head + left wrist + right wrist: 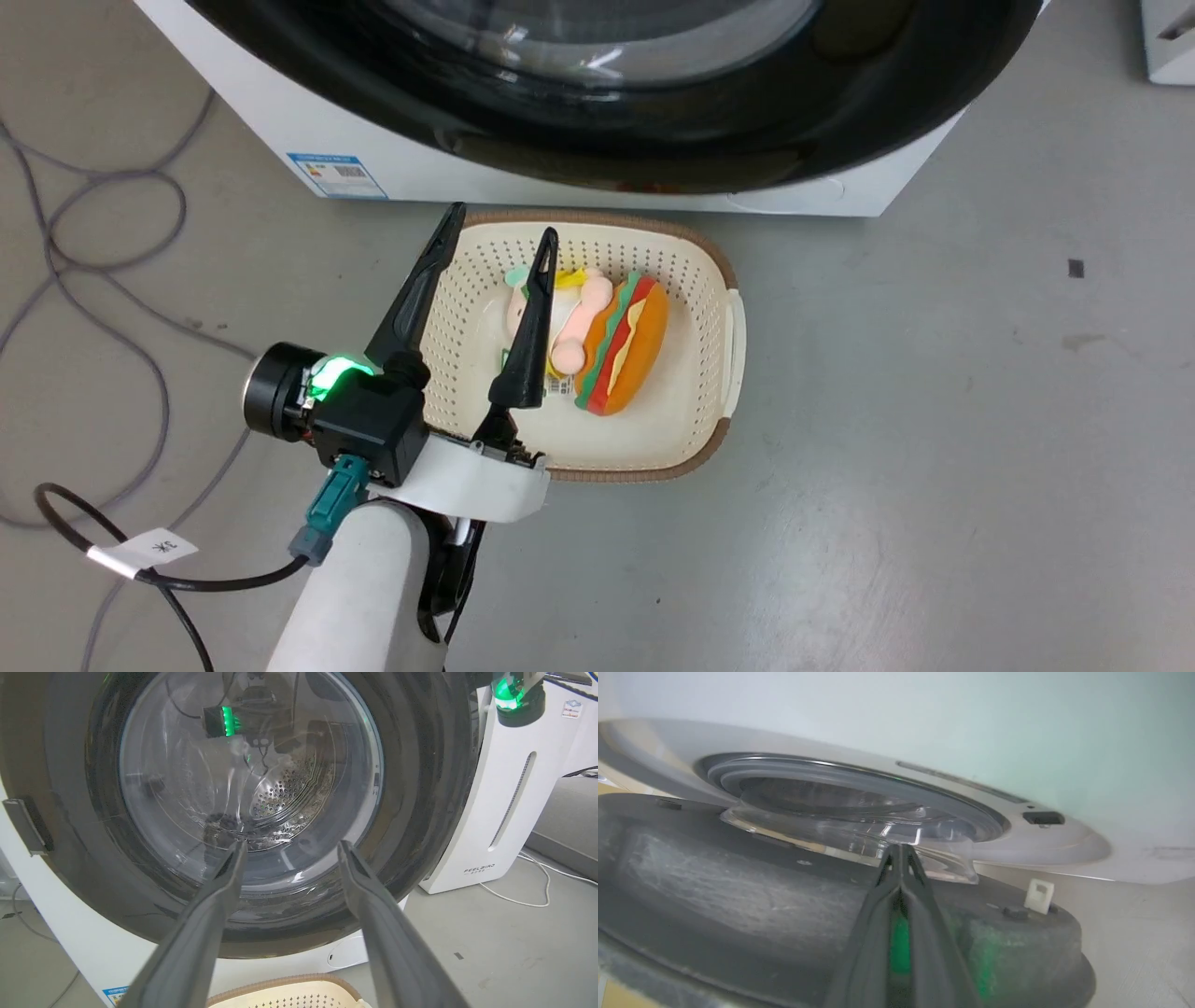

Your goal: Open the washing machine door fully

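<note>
— Where's the door on your washing machine?
— The washing machine door hangs ajar, clear of the grey rubber ring.
— And your claws?
— Over the basket, your left claw is released; your right claw is clenched on nothing, tips by the door's glass

light: bright, even; glare: washing machine door glass; blur: right wrist foreground, perhaps defocus

**Door ajar, not fully open**

Washing machine door: big round glossy blk ring w/ clear bulging glass bowl at centre. It stood swung partly off the white washing machine. A gap showed btwn bowl & grey rubber ring. Blue label sat low on the front.
</note>
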